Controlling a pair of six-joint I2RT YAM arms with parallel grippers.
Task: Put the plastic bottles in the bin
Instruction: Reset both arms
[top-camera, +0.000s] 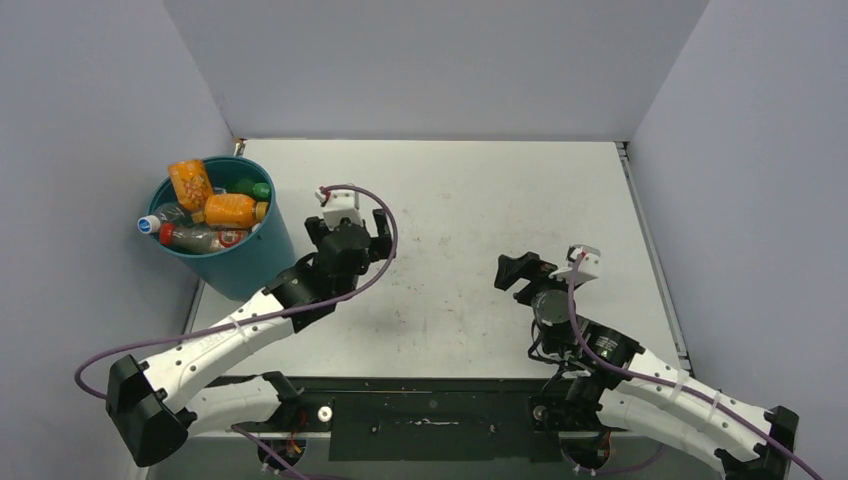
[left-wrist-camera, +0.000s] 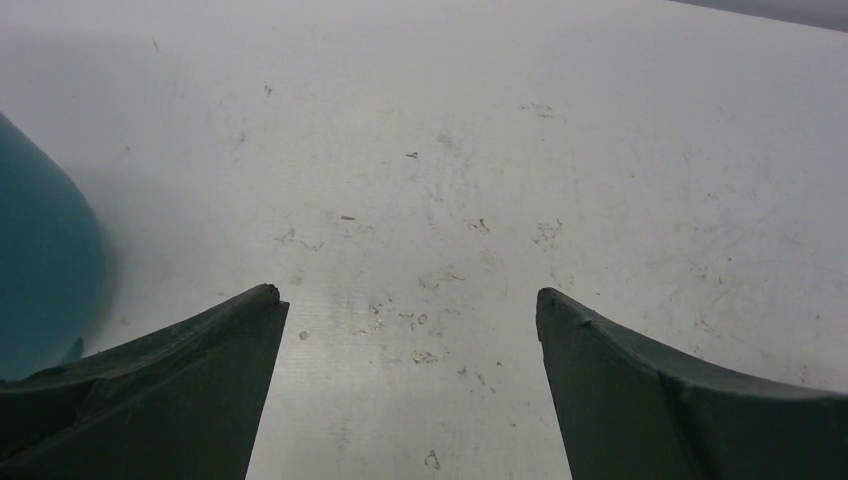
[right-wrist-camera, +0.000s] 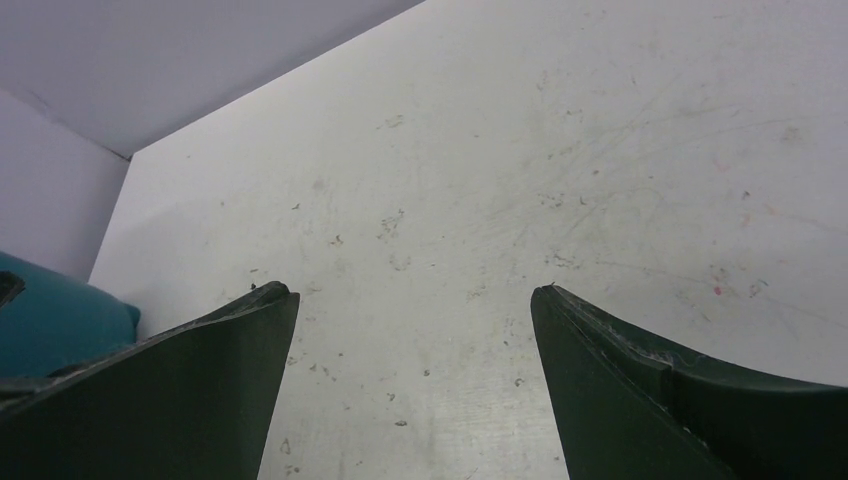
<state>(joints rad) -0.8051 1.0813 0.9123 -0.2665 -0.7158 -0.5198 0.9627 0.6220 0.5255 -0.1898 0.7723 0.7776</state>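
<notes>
bottles (top-camera: 230, 210): I see them heaped inside the bin (top-camera: 245, 265), axes mixed, seemingly all | left claw (left-wrist-camera: 410, 300): spread, empty, just right of bin, nearer | right claw (right-wrist-camera: 412, 292): spread, empty, well right of bin

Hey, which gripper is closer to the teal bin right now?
Left. The left gripper hovers open just to the right of the bin, beside its wall. The right gripper, also open, is well away across the table, toward its right side.
</notes>
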